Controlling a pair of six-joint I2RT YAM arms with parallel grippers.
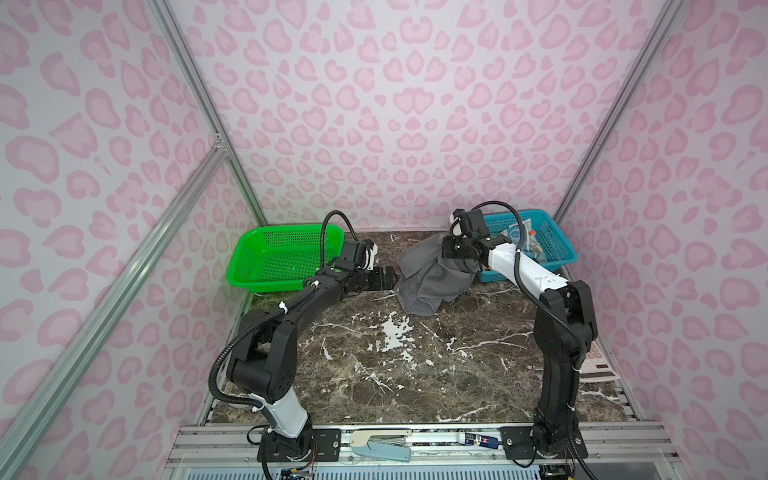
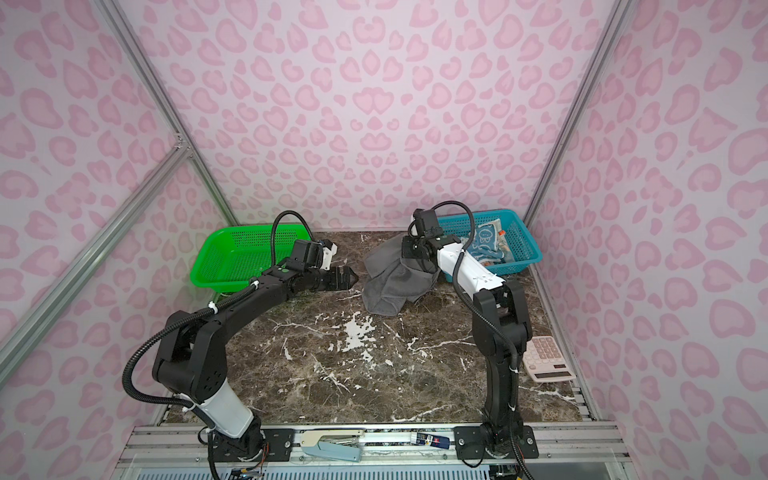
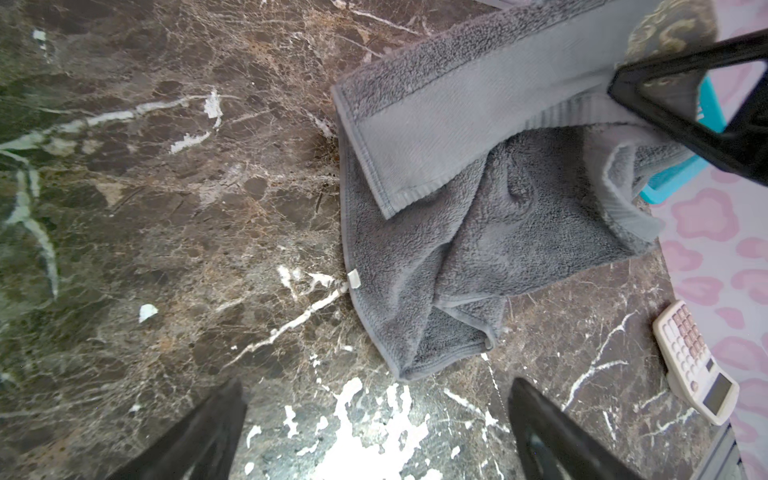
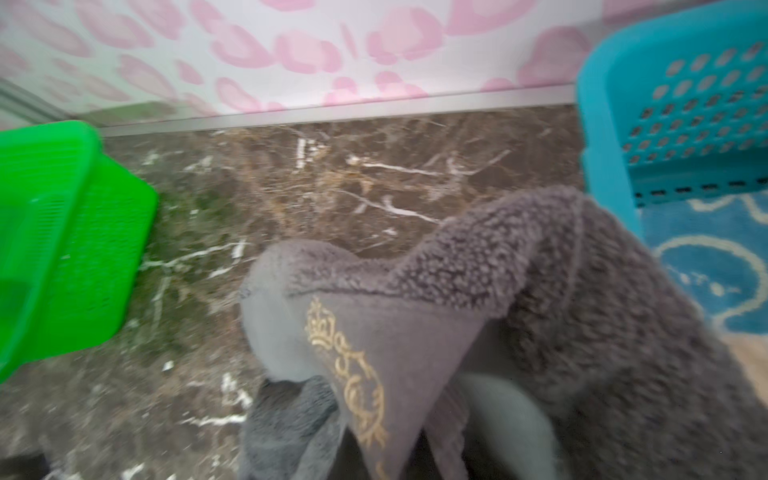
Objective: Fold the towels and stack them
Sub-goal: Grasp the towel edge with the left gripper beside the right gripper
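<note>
Three towels are in sight: the dark-grey towel (image 1: 428,278) hangs crumpled from the right end effector (image 3: 619,87), which is pinched tight on an upper fold near the gold crest (image 4: 349,374) (the embroidery shows in the right wrist view), its lower part resting on the marble tabletop (image 1: 374,374) between the green basket (image 1: 270,257) and the teal basket (image 1: 557,245). The blue rabbit towel (image 2: 484,245) lies inside the teal basket, with what looks like the orange-cream towel (image 4: 748,353) beneath it. The left end effector (image 1: 392,277) hovers just beside the dark-grey towel, spread wide and empty. A calculator (image 2: 546,357) lies at the tabletop's right edge
</note>
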